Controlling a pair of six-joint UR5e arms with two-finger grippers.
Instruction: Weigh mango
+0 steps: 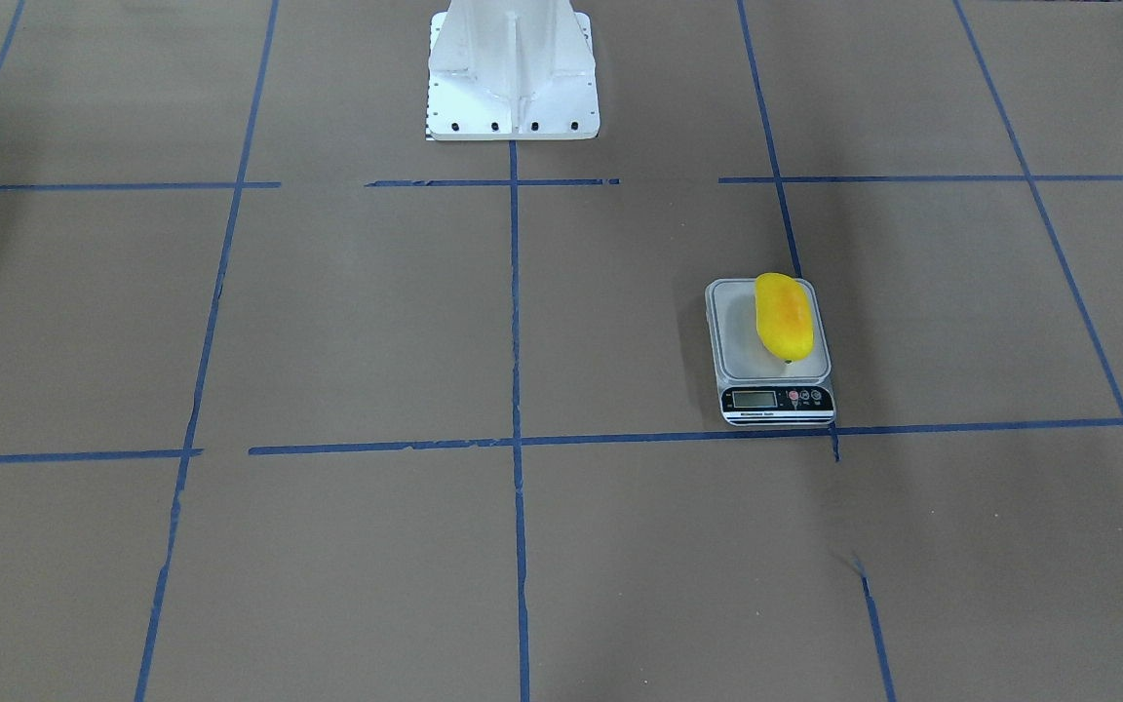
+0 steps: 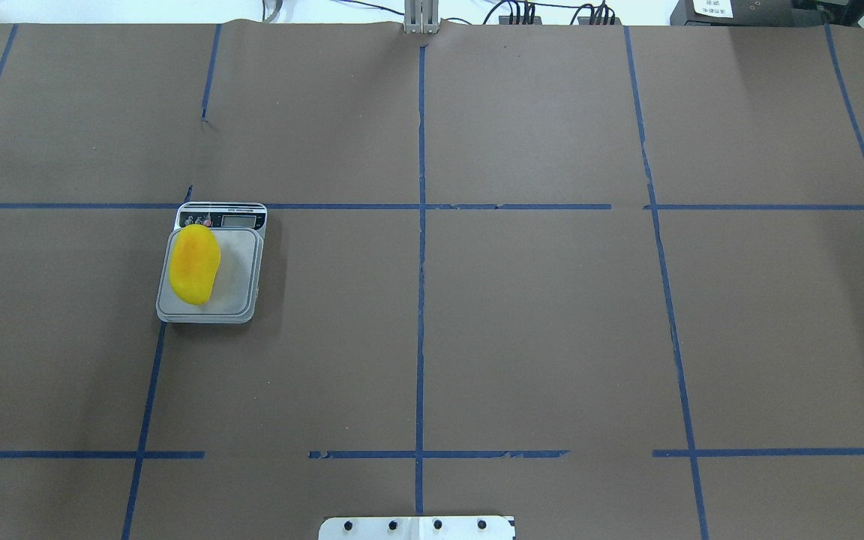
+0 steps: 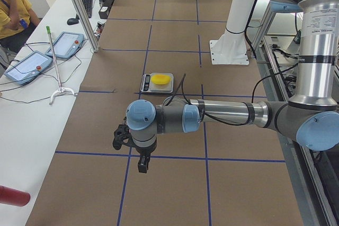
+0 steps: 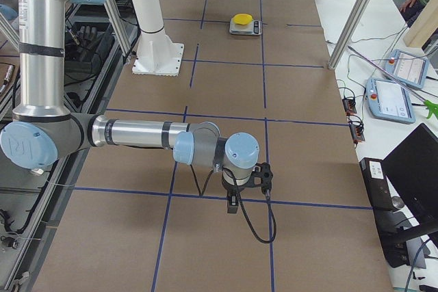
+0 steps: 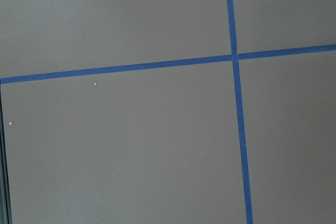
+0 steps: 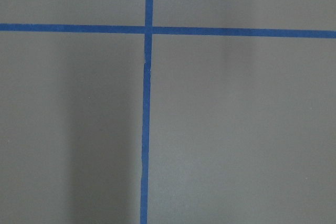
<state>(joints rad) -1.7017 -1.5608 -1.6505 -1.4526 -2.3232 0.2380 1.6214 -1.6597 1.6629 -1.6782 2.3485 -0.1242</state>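
The yellow mango (image 1: 784, 315) with an orange blush lies on the platform of a small grey digital scale (image 1: 776, 400), off to one side of it. In the overhead view the mango (image 2: 194, 264) is on the scale (image 2: 241, 277) at the table's left. Both arms are far from it, at the table's two ends. The left gripper (image 3: 118, 139) shows only in the exterior left view and the right gripper (image 4: 265, 174) only in the exterior right view. I cannot tell whether either is open or shut. Both wrist views show only brown paper and blue tape.
The white robot pedestal (image 1: 513, 68) stands at the table's robot side. Blue tape lines grid the brown table cover (image 2: 552, 322). A side bench holds teach pendants (image 3: 32, 62) and cables; a person (image 3: 13, 3) sits there. A metal post (image 3: 79, 9) stands at the table edge.
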